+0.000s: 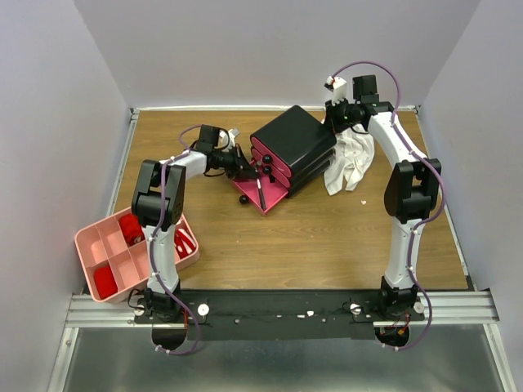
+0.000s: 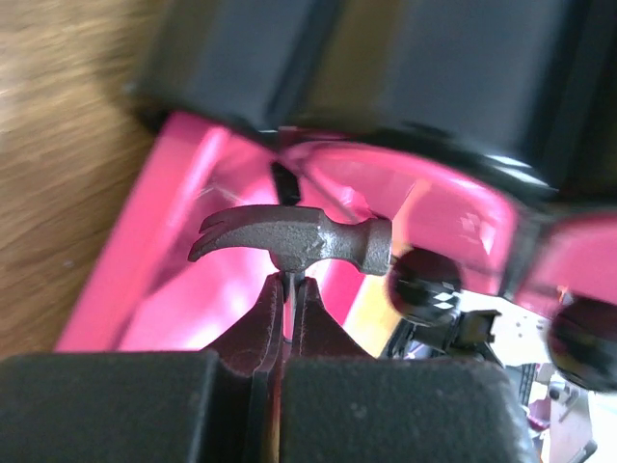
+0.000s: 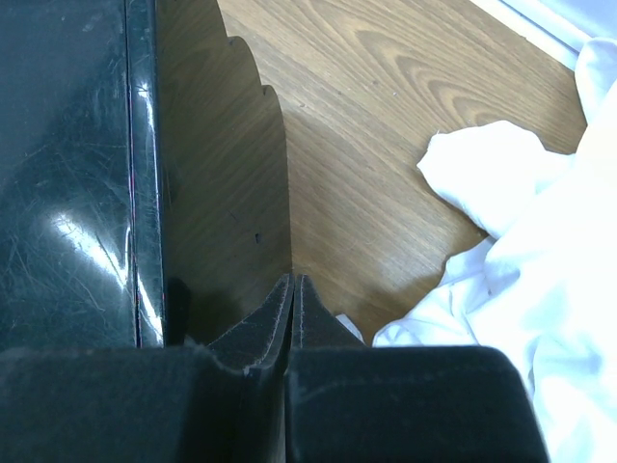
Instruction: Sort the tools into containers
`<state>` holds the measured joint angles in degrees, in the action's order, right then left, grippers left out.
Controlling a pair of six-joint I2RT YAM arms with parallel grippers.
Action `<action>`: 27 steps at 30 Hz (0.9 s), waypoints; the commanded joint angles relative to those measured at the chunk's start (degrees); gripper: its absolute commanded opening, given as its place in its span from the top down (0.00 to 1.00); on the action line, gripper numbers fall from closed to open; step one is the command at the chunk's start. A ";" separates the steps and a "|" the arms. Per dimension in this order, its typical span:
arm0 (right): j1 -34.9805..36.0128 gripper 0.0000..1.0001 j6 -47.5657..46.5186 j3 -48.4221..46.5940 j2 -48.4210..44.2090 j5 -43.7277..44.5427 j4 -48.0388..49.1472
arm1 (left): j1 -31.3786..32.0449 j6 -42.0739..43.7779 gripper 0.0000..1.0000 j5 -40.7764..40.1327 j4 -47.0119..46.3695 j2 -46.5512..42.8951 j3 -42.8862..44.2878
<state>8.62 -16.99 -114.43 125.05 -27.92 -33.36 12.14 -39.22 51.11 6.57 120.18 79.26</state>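
— Wooden table (image 1: 327, 237), grey walls on three sides; progress entry, please. Where is the hammer?

— Hammer (image 2: 308, 241) is in the left gripper (image 2: 289, 286); fingers pinched tight on the thin shaft just under the head; head hangs over the lowest drawer (image 2: 164, 270), which stands pulled out from the box (image 1: 296, 135); whether it touches the drawer floor, cannot tell; not let go.

— Other drawers?

— Upper two drawers (image 1: 279, 170) look pushed in, black knobs (image 2: 424, 285) showing; contents hidden.

— Right side?

— Right gripper (image 3: 292, 289) sits at the far side of the box, close beside its black wall; fingers pressed together with nothing between them; white cloth (image 3: 540, 251) lies on the wood just next to it. Possibly it is bracing the box; contact is not visible from the wrist view, so that is a guess only.

— Tray?

— Pink tray (image 1: 82, 245) at the near left edge, well apart from the box; red things (image 1: 129, 227) in three of its compartments; too small to say which tools, if tools at all.

— Screwdrivers, pliers?

— None made out in any view; either stowed out of sight or among those red shapes; cannot tell.

— Verdict?

— Judged late in the sort; the hammer is the only tool I can identify outside a container, and it is already over its drawer; left to do, as I read it: lower, release, draw the arm back, push the drawer shut.
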 commanded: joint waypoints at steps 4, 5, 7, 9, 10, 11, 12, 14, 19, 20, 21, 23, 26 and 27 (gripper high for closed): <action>3.86 0.92 -1.46 3.16 4.32 2.61 -3.81 | 1.74 2.57 1.00 -6.10 5.55 2.69 4.31; 3.77 0.92 -1.55 3.16 4.32 2.70 -3.81 | 1.92 3.01 0.98 -6.81 6.00 2.95 4.75; 3.86 0.92 -1.64 3.16 4.15 2.87 -3.81 | 2.36 3.71 0.79 -8.13 7.66 3.04 6.16; 3.86 0.93 -1.81 3.25 3.88 3.14 -3.73 | 2.45 5.12 0.58 -9.28 8.90 2.69 7.39; 3.77 0.92 -1.90 3.34 3.88 3.22 -3.73 | 2.45 5.90 0.50 -9.36 10.38 2.43 7.92; 3.86 0.92 -1.90 3.43 3.79 3.49 -3.73 | 2.45 6.78 0.48 -9.89 11.44 2.17 8.36; 3.86 0.93 -2.08 3.43 3.79 3.49 -3.81 | 2.45 9.31 0.46 -9.89 12.49 1.29 9.41; 3.77 0.92 -1.99 3.43 3.79 3.58 -3.73 | 2.19 11.87 0.41 -10.94 16.53 0.32 10.12; 3.86 0.92 -1.64 2.20 4.32 3.05 -3.90 | 0.87 13.65 0.39 -11.65 17.53 -2.58 6.87; 3.77 0.92 -1.64 2.11 4.41 3.14 -3.81 | 0.78 13.56 0.39 -11.91 17.17 -2.76 6.43; 3.77 0.92 -1.55 1.93 4.67 3.14 -3.81 | 0.78 13.73 0.39 -12.26 17.08 -2.85 6.26; 3.77 0.92 -1.64 1.67 4.67 3.14 -3.81 | 0.87 14.35 0.39 -13.05 17.16 -2.93 6.17; 3.86 0.92 -1.64 2.02 4.32 3.14 -3.81 | 0.78 14.79 0.40 -11.57 16.99 -3.28 6.60; 3.77 0.92 -1.73 2.19 4.15 3.14 -3.81 | 0.69 14.79 0.40 -10.60 16.38 -3.89 6.69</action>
<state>9.06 -18.02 -114.52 124.81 -26.33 -33.43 13.04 -26.37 40.01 22.94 119.59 86.00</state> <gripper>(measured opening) 0.077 0.601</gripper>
